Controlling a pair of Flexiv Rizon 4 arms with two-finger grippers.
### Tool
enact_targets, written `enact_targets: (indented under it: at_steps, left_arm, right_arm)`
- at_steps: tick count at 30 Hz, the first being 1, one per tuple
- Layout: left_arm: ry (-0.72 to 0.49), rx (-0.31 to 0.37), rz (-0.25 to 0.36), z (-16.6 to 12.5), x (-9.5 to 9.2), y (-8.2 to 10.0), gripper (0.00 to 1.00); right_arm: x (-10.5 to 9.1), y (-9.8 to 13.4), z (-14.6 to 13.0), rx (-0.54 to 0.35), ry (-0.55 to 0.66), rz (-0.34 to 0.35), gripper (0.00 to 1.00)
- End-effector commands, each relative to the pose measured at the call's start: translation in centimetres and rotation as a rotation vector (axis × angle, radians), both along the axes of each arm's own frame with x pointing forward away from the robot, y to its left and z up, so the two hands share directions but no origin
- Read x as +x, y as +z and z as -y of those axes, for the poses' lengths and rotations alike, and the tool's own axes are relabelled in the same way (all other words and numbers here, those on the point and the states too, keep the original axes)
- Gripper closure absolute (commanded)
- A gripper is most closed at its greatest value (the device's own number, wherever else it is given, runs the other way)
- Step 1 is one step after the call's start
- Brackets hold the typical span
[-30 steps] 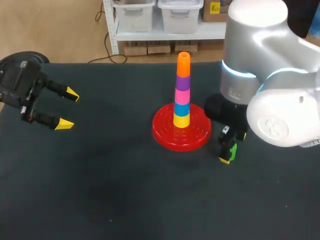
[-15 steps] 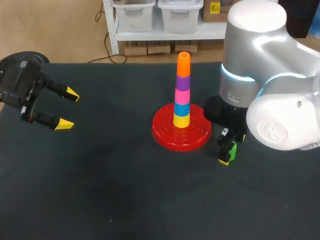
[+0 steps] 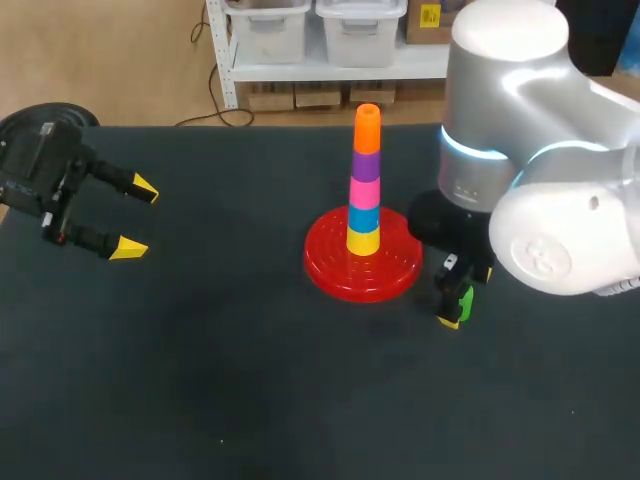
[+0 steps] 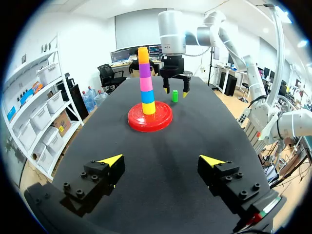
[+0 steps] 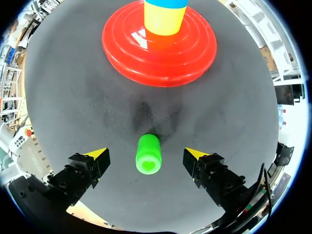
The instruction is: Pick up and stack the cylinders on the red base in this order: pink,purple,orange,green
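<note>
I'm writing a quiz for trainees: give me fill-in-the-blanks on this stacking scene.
The topmost cylinder above the red base is ____.
The green cylinder stands upright between the right gripper's ____ jaws.
The left gripper holds ____.
The lowest cylinder on the red base is ____.
Missing: orange; open; nothing; yellow.

Gaps both sides of green cylinder [image 5: 148,155], red base [image 5: 124,46] close ahead

The black table [image 3: 200,380] carries the red base [image 3: 328,266] and, just beside it, a green cylinder [image 5: 148,154].
</note>
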State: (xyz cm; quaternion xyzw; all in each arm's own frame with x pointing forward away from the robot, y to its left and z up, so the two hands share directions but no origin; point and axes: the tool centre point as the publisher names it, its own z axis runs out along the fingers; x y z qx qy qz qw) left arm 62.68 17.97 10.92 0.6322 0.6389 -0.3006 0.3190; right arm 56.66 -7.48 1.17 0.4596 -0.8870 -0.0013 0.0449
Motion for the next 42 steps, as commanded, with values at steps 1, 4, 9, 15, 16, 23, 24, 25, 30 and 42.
enact_targets:
  at_steps: [1,4,9,15,16,23,24,25,30,42]
  left_arm:
    - [0.001,-0.002,0.005,-0.1,-0.1,-0.1,0.0]
    - [0.001,-0.002,0.005,-0.1,-0.1,-0.1,0.0]
    - [0.001,-0.002,0.005,-0.1,-0.1,-0.1,0.0]
    - [0.001,-0.002,0.005,-0.1,-0.1,-0.1,0.0]
    - [0.001,-0.002,0.005,-0.1,-0.1,-0.1,0.0]
    - [0.001,-0.002,0.005,-0.1,-0.1,-0.1,0.0]
    - [0.001,-0.002,0.005,-0.1,-0.1,-0.1,0.0]
    - [0.001,-0.002,0.005,-0.1,-0.1,-0.1,0.0]
    - [0.001,-0.002,0.005,-0.1,-0.1,-0.1,0.0]
    - [0.001,-0.002,0.005,-0.1,-0.1,-0.1,0.0]
  right_arm:
    - [0.2,-0.1,-0.1,-0.001,0.002,-0.004,0.0]
    - [0.2,-0.1,-0.1,0.0,0.004,-0.007,0.0]
    - [0.2,-0.3,-0.3,0.003,0.007,-0.019,0.89]
    - [0.1,0.1,-0.4,-0.002,0.009,-0.025,1.0]
    - [0.2,0.2,-0.4,-0.004,0.011,-0.025,1.0]
    - [0.3,0.6,-0.2,-0.017,0.016,-0.023,1.0]
    - [0.3,0.6,-0.2,-0.018,0.017,-0.024,1.0]
    - [0.4,0.6,-0.2,-0.018,0.017,-0.025,1.0]
    - [0.4,0.4,-0.3,-0.014,0.021,-0.028,1.0]
    - [0.3,3.4,-0.1,0.003,0.006,0.032,1.0]
